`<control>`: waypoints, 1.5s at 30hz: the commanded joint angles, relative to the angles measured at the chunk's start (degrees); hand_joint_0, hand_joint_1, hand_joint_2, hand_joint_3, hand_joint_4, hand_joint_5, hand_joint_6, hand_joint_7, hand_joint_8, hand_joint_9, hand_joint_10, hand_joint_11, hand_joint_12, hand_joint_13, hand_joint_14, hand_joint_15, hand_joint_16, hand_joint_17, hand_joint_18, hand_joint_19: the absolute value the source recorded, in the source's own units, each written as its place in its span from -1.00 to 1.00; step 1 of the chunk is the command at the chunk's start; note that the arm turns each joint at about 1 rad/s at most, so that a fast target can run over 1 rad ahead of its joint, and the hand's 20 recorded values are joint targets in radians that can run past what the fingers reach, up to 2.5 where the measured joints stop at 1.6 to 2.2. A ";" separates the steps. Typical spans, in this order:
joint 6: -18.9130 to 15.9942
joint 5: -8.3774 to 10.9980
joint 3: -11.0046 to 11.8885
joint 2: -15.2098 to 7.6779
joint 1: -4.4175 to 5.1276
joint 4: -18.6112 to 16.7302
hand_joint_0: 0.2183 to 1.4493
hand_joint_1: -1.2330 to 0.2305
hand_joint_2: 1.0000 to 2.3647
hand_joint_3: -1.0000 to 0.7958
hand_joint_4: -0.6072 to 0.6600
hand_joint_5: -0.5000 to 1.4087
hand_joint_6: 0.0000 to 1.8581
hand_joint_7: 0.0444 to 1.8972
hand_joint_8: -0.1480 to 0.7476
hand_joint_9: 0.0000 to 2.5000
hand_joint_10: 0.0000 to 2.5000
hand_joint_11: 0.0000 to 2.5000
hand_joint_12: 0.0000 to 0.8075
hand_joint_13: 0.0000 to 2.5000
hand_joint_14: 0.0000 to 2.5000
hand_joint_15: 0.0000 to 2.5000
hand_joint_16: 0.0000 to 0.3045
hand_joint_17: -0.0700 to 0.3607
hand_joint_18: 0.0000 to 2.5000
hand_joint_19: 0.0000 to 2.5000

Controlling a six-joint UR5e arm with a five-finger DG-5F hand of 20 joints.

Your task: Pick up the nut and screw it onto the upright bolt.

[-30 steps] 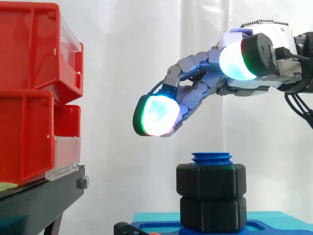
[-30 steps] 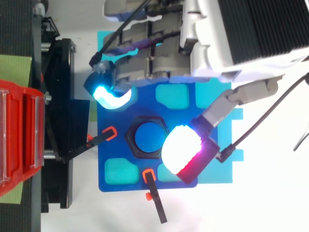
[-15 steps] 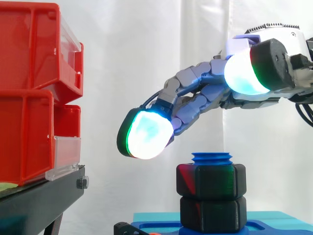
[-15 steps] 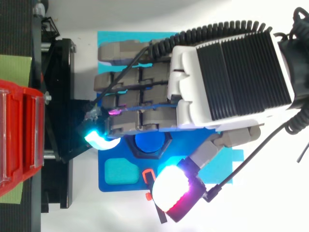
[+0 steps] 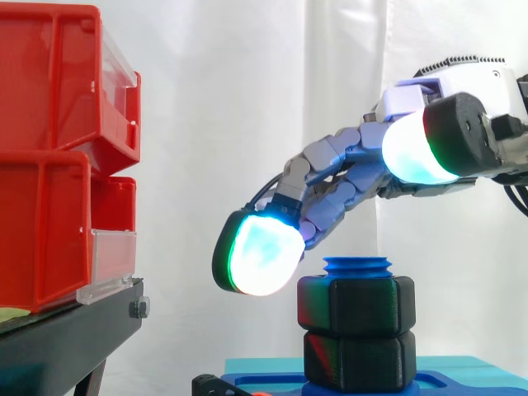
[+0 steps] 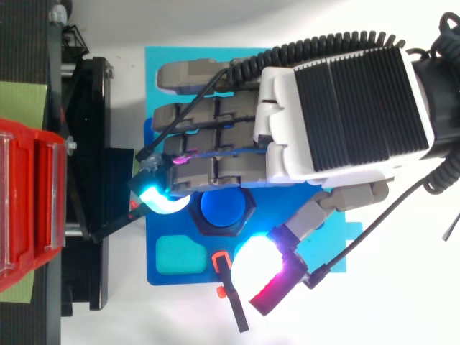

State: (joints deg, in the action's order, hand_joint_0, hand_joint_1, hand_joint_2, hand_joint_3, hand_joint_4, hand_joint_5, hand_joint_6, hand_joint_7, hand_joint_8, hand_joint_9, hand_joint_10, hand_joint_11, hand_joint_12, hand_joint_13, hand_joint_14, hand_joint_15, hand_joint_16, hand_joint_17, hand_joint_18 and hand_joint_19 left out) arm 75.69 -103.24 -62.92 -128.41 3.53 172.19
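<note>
A blue upright bolt (image 5: 356, 266) stands on a blue baseplate (image 6: 162, 277). Its round top (image 6: 223, 210) shows from above. A black hex nut (image 5: 356, 305) sits on the bolt just under the threaded tip, above a second black hex piece (image 5: 359, 360). My hand (image 6: 338, 108) hovers over the bolt, open and holding nothing. Its fingers (image 5: 330, 186) reach down to the left, and one glowing fingertip (image 5: 257, 254) hangs just left of the nut's top. The thumb pad (image 5: 415, 148) stays higher, to the right. From above, fingertip (image 6: 157, 201) and thumb pad (image 6: 260, 272) lie on either side of the nut (image 6: 249, 213).
Red bins (image 5: 58, 157) are stacked on a black stand (image 5: 66, 334) at the left. A cyan mat (image 6: 162, 61) lies under the baseplate. A black clamp with an orange tip (image 6: 231, 302) juts from the baseplate's near edge, and another (image 6: 115, 223) from the stand side.
The hand swung across over the bolt, then sank a little. Its leading fingertip has come down and in, close beside the nut's top. The nut and bolt have not moved.
</note>
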 commanded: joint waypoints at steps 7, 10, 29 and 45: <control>-0.90 2.08 -0.27 0.00 -0.63 0.87 -0.56 0.54 -1.00 -0.44 0.30 -0.61 -0.46 -0.22 -0.14 -0.60 -1.00 -1.00 -0.18 -0.73 -1.00 -1.00 -0.76 -0.29 -1.00 -1.00; -0.90 2.08 -0.27 0.00 -0.71 0.87 -0.56 0.53 -1.00 -0.44 0.32 -0.60 -0.46 -0.17 -0.14 -0.60 -1.00 -1.00 -0.19 -0.73 -1.00 -1.00 -0.76 -0.29 -1.00 -1.00; -1.25 2.08 -0.27 0.00 -1.51 2.54 -0.52 0.43 -1.00 -0.44 0.38 -0.53 -0.46 0.34 -0.10 -0.53 -1.00 -1.00 -0.24 -0.68 -1.00 -1.00 -0.79 -0.35 -0.98 -1.00; -1.25 1.64 -0.27 0.09 -2.47 2.27 -0.50 0.38 -1.00 -0.44 0.24 -0.54 -0.20 0.24 -0.06 -0.36 -1.00 -1.00 -0.29 -0.58 -1.00 -1.00 -0.83 -0.40 -0.90 -1.00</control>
State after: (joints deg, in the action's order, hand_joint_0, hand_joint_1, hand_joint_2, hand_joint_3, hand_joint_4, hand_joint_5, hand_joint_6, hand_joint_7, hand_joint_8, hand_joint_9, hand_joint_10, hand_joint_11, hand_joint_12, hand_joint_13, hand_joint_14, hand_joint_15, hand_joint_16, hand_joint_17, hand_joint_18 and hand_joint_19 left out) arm 74.44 -101.45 -63.20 -128.35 1.38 174.55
